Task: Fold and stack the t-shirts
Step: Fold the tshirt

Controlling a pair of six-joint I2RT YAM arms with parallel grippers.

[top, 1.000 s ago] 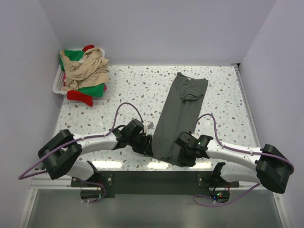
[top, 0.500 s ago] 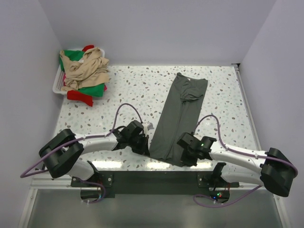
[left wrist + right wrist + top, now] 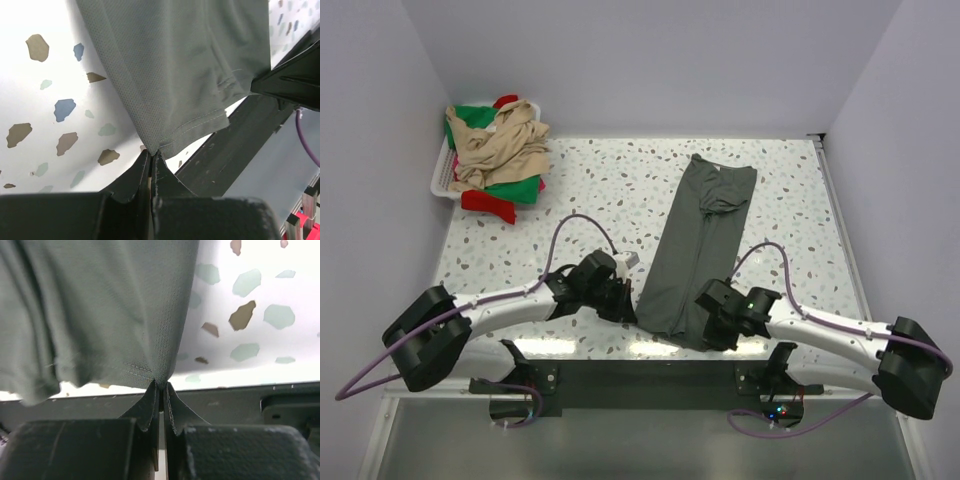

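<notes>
Top view. One grey shirt (image 3: 700,240) lies spread on the table (image 3: 590,190), folded lengthwise into a long narrow strip. Its collar end is far from the arms and carries a small white label (image 3: 712,166). The near hem reaches the table's near edge. The cloth is matte and soft, with a bunched crease below the collar. The tabletop is white stone-look with brown, blue and green flecks.

Two arms, two grippers. The left gripper (image 3: 628,310) is at the hem's near left corner and the right gripper (image 3: 706,330) at its near right corner. Two purple cables (image 3: 582,222) arch over the arms.

One white plastic basket (image 3: 438,180) sits in the far left corner, heaped and spilling over. A beige shirt (image 3: 500,145) is crumpled on top, with a green shirt (image 3: 525,190) under it and a red shirt (image 3: 488,203) hanging onto the table. How many garments are in the heap I cannot tell.

Left wrist view. The black fingers are pressed together, pinching the stitched hem corner of the grey shirt. The fabric is a fine knit mesh with a double seam line along the hem, and the corner is lifted into a small peak at the tips.

Right wrist view. The fingers are pressed together, pinching the other hem corner, and the cloth rises from the tips in a taut fold. Seam stitching shows just left of the pinch, with the flecked table to the right.
</notes>
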